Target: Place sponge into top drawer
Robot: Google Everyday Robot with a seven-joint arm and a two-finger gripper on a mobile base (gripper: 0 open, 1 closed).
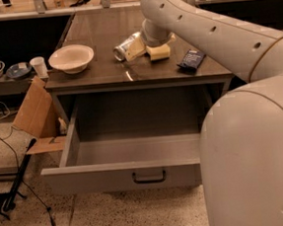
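Camera view. 1 white arm (213, 29) is seen reaching in from the right foreground over the desk top (99, 27), and its gripper (148, 44) is held low at the far middle of that surface, largely hidden behind the wrist; how far the gripper is opened, and whether anything is held in it, cannot be told. The sponge (159, 52), a pale yellow block, is seen on the desk top directly beneath and against the near side of the gripper. A drink can (124, 48) is laid on its side just left of the gripper, and a dark blue packet (191, 59) is placed to the right of it, nearer the camera. 1 white bowl (71, 58) is set well to the gripper's left. The top drawer (112, 177) is shown pulled out, below and in front of the gripper, with its dark bar handle (148, 176) centred on the front panel.
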